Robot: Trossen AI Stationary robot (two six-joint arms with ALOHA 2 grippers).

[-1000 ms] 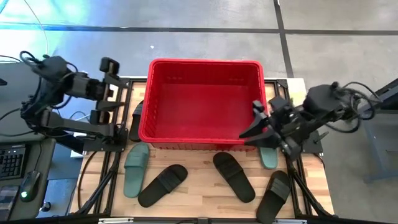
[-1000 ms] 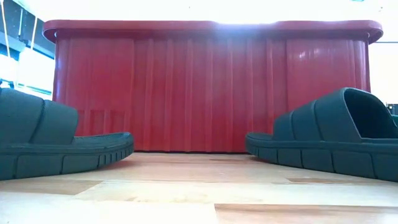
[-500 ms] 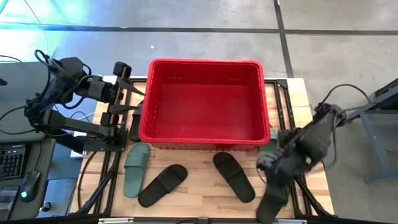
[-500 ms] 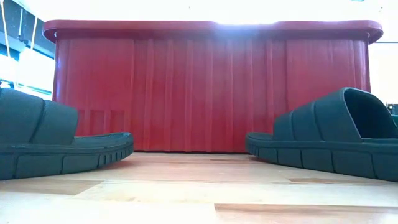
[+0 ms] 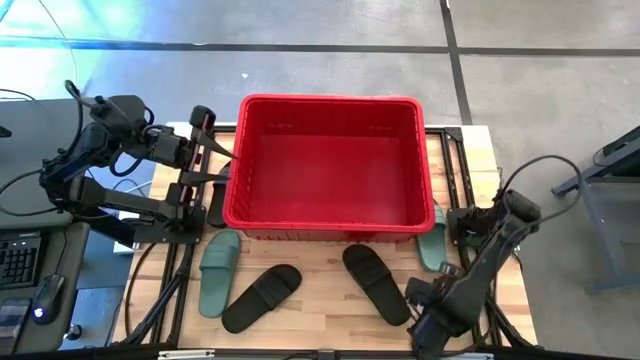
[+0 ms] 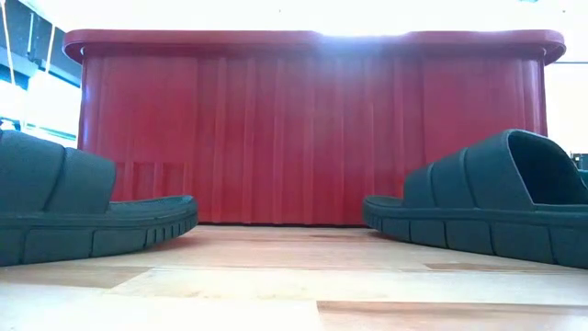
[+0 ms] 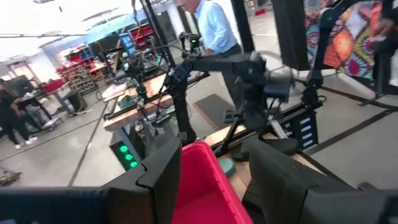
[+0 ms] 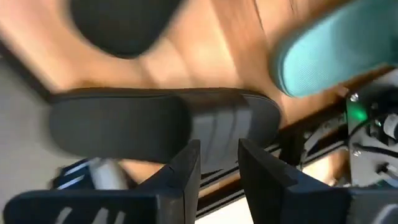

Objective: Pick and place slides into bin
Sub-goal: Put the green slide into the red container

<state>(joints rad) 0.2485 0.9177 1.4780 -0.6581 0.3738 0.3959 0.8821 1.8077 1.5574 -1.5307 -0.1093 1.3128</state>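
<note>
Slides (image 5: 262,297) lay along the lower frame below your empty red bin (image 5: 328,225) while your left gripper (image 5: 212,160), fingers spread, waited upper left and your right gripper (image 5: 428,322), fingers parted, hung over the lower-right black slide (image 8: 161,127).

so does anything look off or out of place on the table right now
Nothing looks damaged or spilled. The red bin is empty, and the slides lie scattered at mixed angles. One black slide sits wedged at the bin's left wall, near the left gripper.
</note>
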